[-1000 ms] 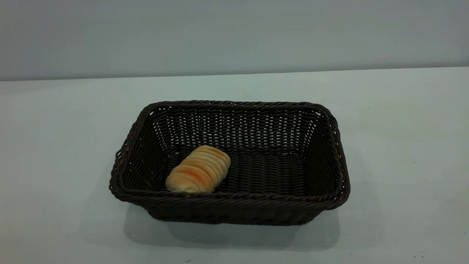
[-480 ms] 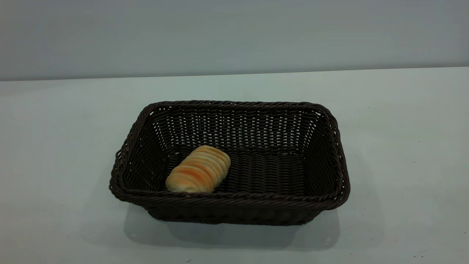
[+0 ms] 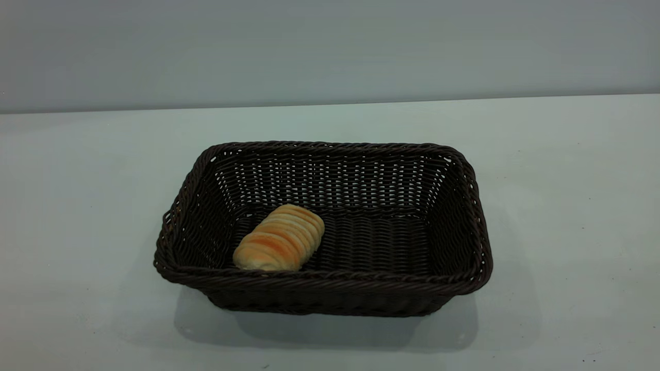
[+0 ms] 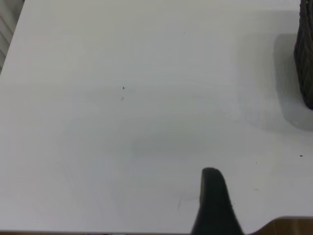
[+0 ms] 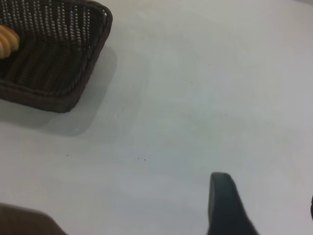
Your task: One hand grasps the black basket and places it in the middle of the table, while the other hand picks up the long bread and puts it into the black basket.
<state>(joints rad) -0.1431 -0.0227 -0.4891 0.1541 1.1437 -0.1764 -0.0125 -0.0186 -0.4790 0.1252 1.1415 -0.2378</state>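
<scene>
The black basket [image 3: 319, 281] stands in the middle of the table [image 3: 567, 206]. The long bread [image 3: 278, 238] lies inside it, at its front left. Neither gripper shows in the exterior view. In the left wrist view one dark finger [image 4: 211, 196] of my left gripper [image 4: 261, 196] hangs over bare table, with a corner of the basket [image 4: 305, 63] far off. In the right wrist view my right gripper [image 5: 266, 196] is open and empty over bare table. The basket [image 5: 58, 54] with an end of the bread [image 5: 7, 39] lies well away from it.
A plain grey wall runs behind the table. A brown strip beyond the table's edge shows in the left wrist view [image 4: 288, 226] and in the right wrist view [image 5: 19, 220]. A few tiny dark specks dot the tabletop.
</scene>
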